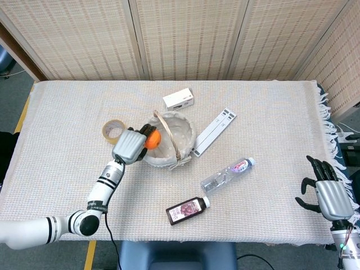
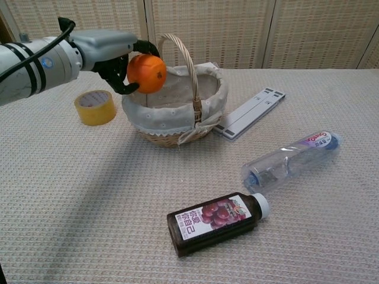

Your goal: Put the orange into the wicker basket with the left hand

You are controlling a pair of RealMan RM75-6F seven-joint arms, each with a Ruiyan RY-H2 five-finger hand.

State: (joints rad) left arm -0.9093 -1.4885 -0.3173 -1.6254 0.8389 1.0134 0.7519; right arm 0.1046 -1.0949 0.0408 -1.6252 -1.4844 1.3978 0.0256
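Note:
My left hand (image 1: 129,145) (image 2: 112,50) holds the orange (image 1: 152,139) (image 2: 147,74) between its dark fingers, above the left side of the wicker basket (image 1: 183,130) (image 2: 172,115). The basket has a pale cloth lining and an upright arched handle (image 2: 185,62). The orange hangs over the basket's left rim, just inside the opening. My right hand (image 1: 329,194) rests at the table's far right edge, fingers spread and holding nothing; the chest view does not show it.
A yellow tape roll (image 1: 112,129) (image 2: 95,106) lies left of the basket. A white box (image 1: 178,99) sits behind it, a white flat strip (image 1: 214,130) (image 2: 249,112) to its right. A clear water bottle (image 1: 228,174) (image 2: 293,160) and a dark juice bottle (image 1: 187,210) (image 2: 216,222) lie in front.

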